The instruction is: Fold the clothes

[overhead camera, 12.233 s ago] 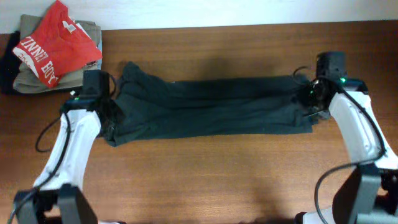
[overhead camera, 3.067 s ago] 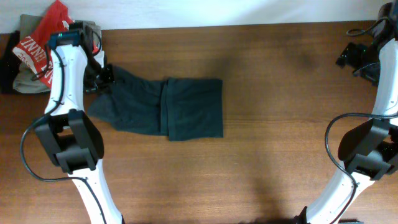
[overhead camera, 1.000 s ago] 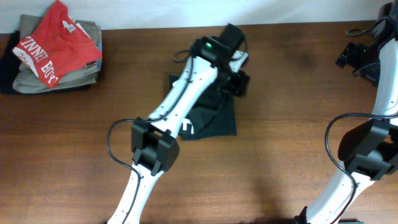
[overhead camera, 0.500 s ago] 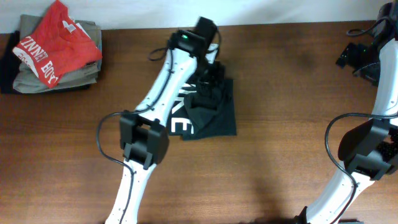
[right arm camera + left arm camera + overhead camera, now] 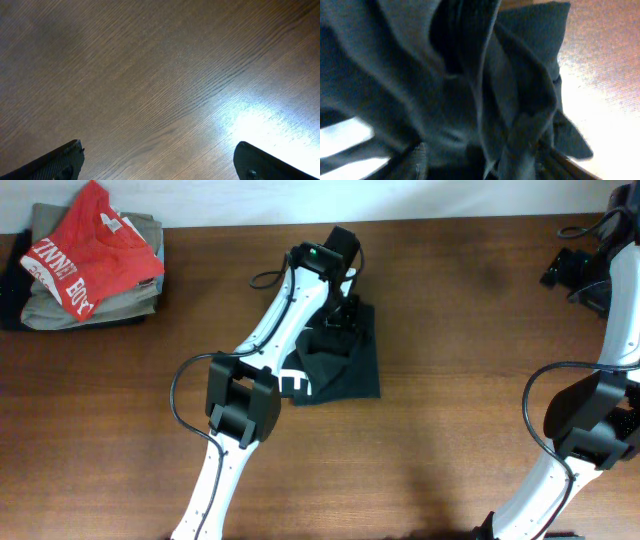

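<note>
Since the shirt point(image 5: 352, 370) lay long and half-folded toward the left a few seconds back, the left gripper point(image 5: 345, 312) has carried it over into a squarish packet at mid-counter point(image 5: 470, 430), white lettering point(image 5: 298, 385) peeping at its near-left edge; the top layer lies rumpled, so the fold likely wants smoothing; cloth bunches between its fingers point(image 5: 417, 157), held or let go I cannot tell; the right gripper point(image 5: 157, 152) gapes, holding nothing; no containers in view.

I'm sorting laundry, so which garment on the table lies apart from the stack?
The dark charcoal T-shirt with white lettering, lying alone centrally; the red T-shirt and khaki garments are stacked at the far-left edge.
</note>
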